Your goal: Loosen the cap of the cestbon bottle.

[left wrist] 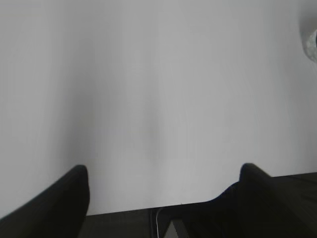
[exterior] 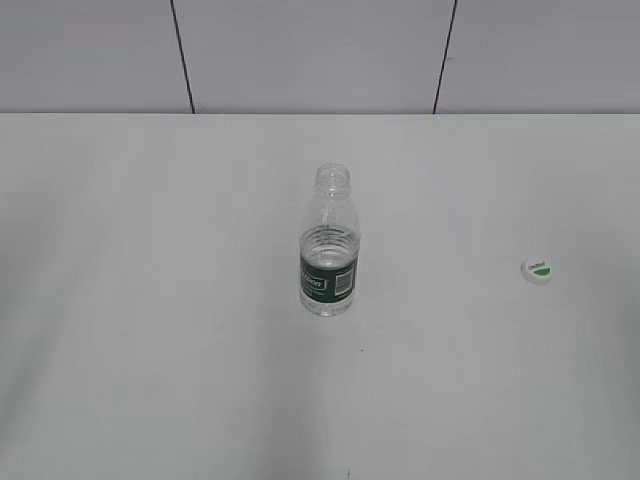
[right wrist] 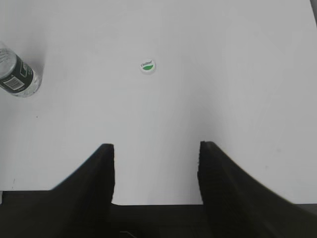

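Note:
The cestbon bottle point(exterior: 329, 245) stands upright at the middle of the white table with its neck open and no cap on it. It also shows at the left edge of the right wrist view point(right wrist: 17, 75) and as a sliver at the right edge of the left wrist view point(left wrist: 312, 39). The cap point(exterior: 537, 270) lies flat on the table to the bottom right of the bottle, green oval up, and shows in the right wrist view point(right wrist: 147, 66). My left gripper point(left wrist: 163, 171) is open and empty. My right gripper point(right wrist: 156, 148) is open and empty, well short of the cap. Neither arm shows in the exterior view.
The white table point(exterior: 150, 300) ends at a grey panelled wall point(exterior: 300, 50) at the back. The table's near edge shows under both grippers in the wrist views.

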